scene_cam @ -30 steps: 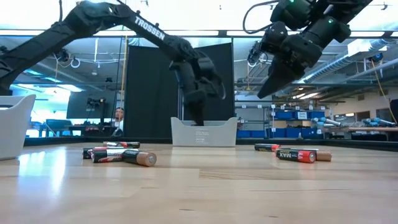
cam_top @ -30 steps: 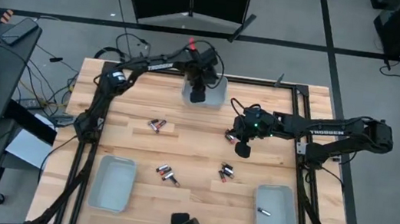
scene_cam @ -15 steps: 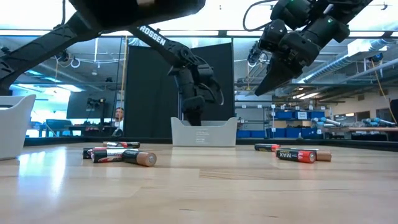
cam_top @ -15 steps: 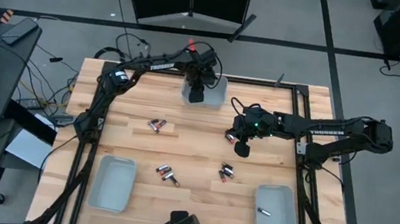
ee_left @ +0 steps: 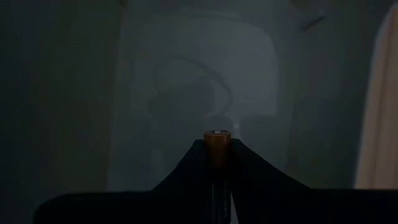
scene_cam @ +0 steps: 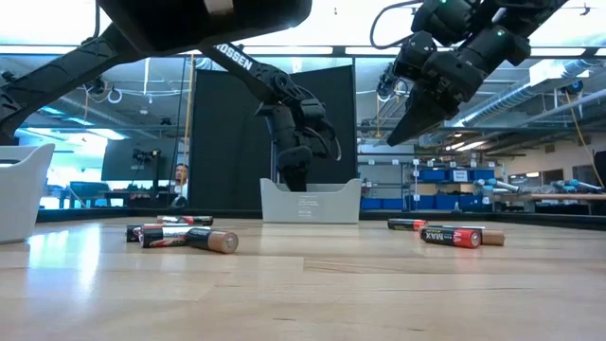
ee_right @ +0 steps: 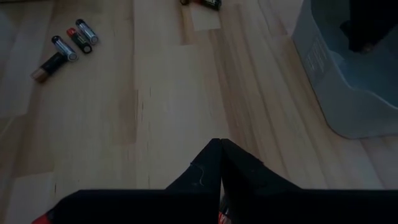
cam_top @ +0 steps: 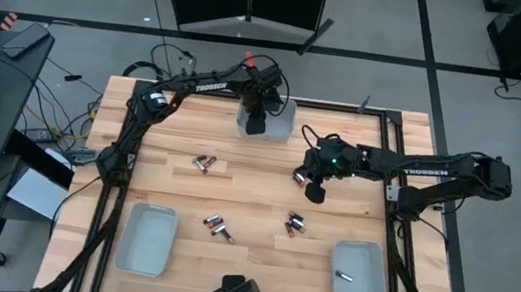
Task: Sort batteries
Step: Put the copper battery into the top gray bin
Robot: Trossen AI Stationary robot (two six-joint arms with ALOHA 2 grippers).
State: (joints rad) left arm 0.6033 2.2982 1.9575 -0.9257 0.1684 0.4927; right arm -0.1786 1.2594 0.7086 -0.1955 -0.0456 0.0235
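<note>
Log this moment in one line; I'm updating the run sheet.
left gripper: shut on battery, in far tray | right gripper: shut, raised mid-table

Both end effectors (cam_top: 256, 123) (cam_top: 316, 194) closed

Wood table (cam_top: 266, 182) w/ smooth sheen; matt plastic trays (cam_top: 147, 239).

1. From above, the worktop (cam_top: 254, 196) is evenly and brightly lit, with only faint shadows under the arms.
2. In the level view, ceiling strip lights glare behind the arms, leaving them as dark silhouettes; the near wood is soft and out of focus, with a pale sheen.
3. The left wrist view is very dim and murky.
4. The right wrist view is moderately lit, its near foreground dark and blurred.
</note>
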